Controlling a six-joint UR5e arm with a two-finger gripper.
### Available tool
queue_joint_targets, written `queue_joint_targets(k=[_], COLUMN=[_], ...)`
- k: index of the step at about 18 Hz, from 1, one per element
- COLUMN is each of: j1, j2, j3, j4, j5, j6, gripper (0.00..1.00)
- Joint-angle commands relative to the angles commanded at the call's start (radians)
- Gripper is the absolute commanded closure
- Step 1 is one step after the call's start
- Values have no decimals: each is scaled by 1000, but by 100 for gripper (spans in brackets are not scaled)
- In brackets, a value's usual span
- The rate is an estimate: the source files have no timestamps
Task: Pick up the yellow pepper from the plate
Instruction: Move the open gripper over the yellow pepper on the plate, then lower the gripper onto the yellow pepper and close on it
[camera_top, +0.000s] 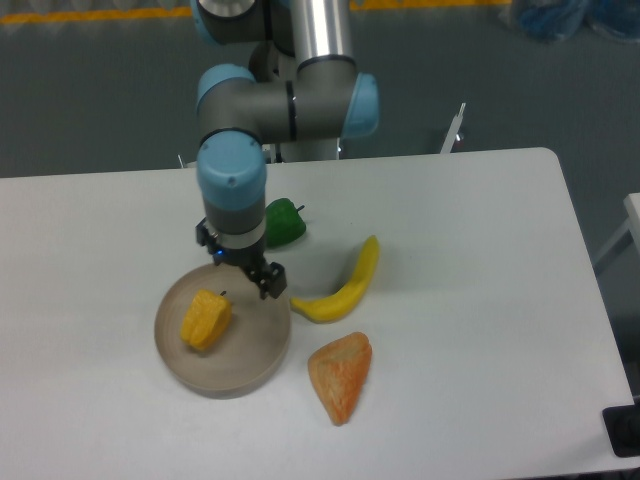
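The gripper (262, 281) hangs beside the yellow pepper (206, 319) on the plate (245, 375); whether it's open, I cannot tell. Center it over the pepper before descending.

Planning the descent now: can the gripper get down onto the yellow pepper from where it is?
Probably yes. The gripper hangs over the plate rim, right of the yellow pepper, with nothing covering the pepper.

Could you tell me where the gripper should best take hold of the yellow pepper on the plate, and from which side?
Probably from straight above, closing across the narrow width of the yellow pepper. It lies on its side, alone on the plate, its long axis running from the dark stem at upper right to lower left. The gripper hangs above the plate's upper right rim, so it must shift left first.
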Motion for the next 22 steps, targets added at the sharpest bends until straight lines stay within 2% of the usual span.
queue_joint_targets(k=[3, 6, 12, 19, 22], j1=[-25, -31, -71, -72, -75], j2=[-37, -63, -89, -105, -111], j3=[32, 58, 52, 45, 45], j4=[6, 6, 6, 8, 6], j5=[2, 0, 2, 15, 58], j6=[-71, -83, -108, -109, -116], gripper=[0, 0, 0, 0, 0])
